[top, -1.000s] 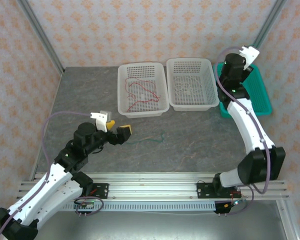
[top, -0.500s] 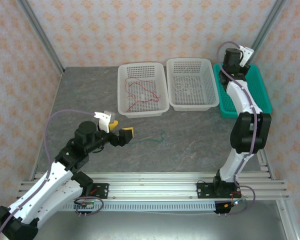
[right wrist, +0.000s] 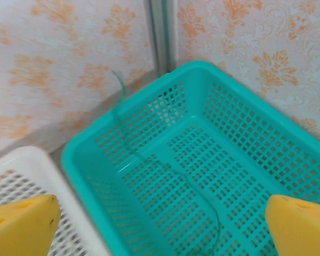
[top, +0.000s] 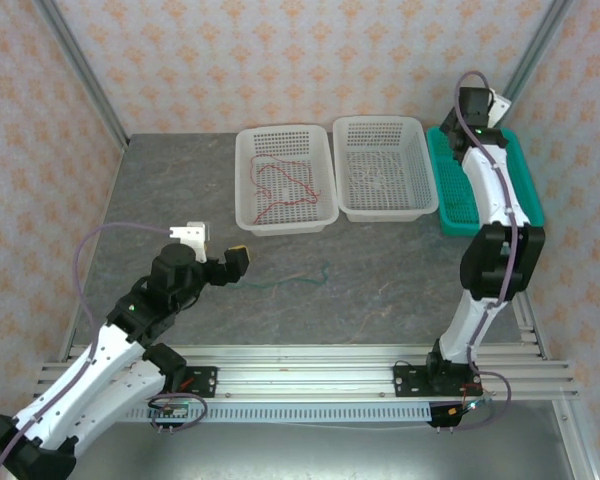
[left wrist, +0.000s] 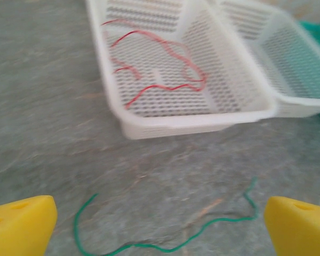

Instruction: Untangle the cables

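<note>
A red cable (top: 280, 185) lies looped inside the left white basket (top: 248, 215); the left wrist view shows this red cable (left wrist: 168, 66) too. A thin green cable (top: 302, 279) lies loose on the table just right of my left gripper (top: 230, 264). In the left wrist view that green cable (left wrist: 170, 248) runs between the wide-apart yellow fingertips (left wrist: 18, 224), and my left gripper (left wrist: 160, 234) is open and empty. My right gripper (top: 477, 115) hangs open over the far end of the teal basket (top: 525, 195). A teal-green cable (right wrist: 205, 200) lies in the teal basket (right wrist: 90, 176), one end over its far rim.
A second white basket (top: 420, 200) stands between the other two. All three baskets sit in a row at the back of the grey table. Patterned walls with metal corner posts (top: 80, 70) close in the sides. A metal rail (top: 310, 365) runs along the near edge.
My right gripper swung farther over the teal basket and opened, letting the teal-green cable drop in. My left gripper shifted slightly back to the left, staying open.
</note>
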Controlling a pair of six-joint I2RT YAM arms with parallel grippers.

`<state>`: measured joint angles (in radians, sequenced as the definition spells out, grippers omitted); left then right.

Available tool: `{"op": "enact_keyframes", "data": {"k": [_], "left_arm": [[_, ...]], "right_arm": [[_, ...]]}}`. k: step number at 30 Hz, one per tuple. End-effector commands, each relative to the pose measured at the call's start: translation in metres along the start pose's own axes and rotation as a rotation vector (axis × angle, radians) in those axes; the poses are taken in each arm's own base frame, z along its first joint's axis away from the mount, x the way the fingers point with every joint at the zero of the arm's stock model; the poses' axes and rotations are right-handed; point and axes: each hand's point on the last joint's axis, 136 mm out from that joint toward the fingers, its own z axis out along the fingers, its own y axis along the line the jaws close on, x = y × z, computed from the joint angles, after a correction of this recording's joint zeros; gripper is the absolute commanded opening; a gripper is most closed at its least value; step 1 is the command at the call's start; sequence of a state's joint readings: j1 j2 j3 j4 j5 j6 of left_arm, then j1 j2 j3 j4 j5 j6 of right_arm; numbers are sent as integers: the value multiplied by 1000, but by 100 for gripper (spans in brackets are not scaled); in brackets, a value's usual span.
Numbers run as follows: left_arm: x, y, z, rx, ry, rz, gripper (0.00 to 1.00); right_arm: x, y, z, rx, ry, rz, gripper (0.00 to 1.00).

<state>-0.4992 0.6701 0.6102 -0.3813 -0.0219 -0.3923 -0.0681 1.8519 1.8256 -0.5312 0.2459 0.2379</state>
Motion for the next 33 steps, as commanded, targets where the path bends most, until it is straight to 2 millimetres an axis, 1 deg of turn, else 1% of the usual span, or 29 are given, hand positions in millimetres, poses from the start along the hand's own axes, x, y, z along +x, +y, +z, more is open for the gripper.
{"op": "enact_keyframes", "data": {"k": [1,3,5,7,8,9,11,12,14,16,18,19,20,21,22,24,27,28,29,30,33], "left_arm": [[0,31,0,-197,18,-55,100],[5,31,4,-204,46,-63,100],[8,32,7,-214,54,-82,100],[8,37,9,-248,47,-121,100],[10,42,10,-277,45,-141,100],[11,47,11,-307,45,-159,100],[18,57,15,-369,65,-192,100],[23,61,18,-396,86,-209,100],[32,65,27,-422,131,-243,100],[41,68,40,-440,178,-277,100],[51,73,52,-470,221,-288,100],[57,75,58,-482,250,-295,100],[62,76,63,-487,277,-297,98],[68,75,68,-487,307,-302,95],[75,73,73,-484,336,-312,92],[87,74,80,-495,373,-346,83],[108,81,85,-540,415,-385,62],[114,83,88,-554,428,-390,55],[120,85,90,-562,442,-391,50],[124,86,92,-569,452,-390,48],[133,86,99,-567,480,-394,42]], "right_arm": [[-10,5,-42,-109,20,104,99],[-9,1,-49,-97,50,121,99],[-6,1,-58,-110,86,132,100],[4,5,-69,-159,136,153,100],[8,10,-80,-212,154,169,99],[17,16,-89,-267,176,176,99],[34,34,-114,-423,206,191,97],[47,46,-129,-514,226,190,95],[69,66,-165,-676,251,159,94],[102,82,-202,-796,296,89,93],[135,91,-235,-878,350,5,92],[155,96,-253,-926,387,-39,92],[175,100,-259,-947,432,-67,92],[186,102,-282,-1011,457,-92,92],[202,105,-292,-1037,505,-111,92],[231,108,-308,-1074,599,-150,91],[271,112,-323,-1089,697,-240,90],[283,113,-323,-1079,717,-279,90],[290,113,-321,-1064,717,-299,90],[296,114,-320,-1054,715,-322,90],[300,118,-316,-1041,704,-327,90]]}}
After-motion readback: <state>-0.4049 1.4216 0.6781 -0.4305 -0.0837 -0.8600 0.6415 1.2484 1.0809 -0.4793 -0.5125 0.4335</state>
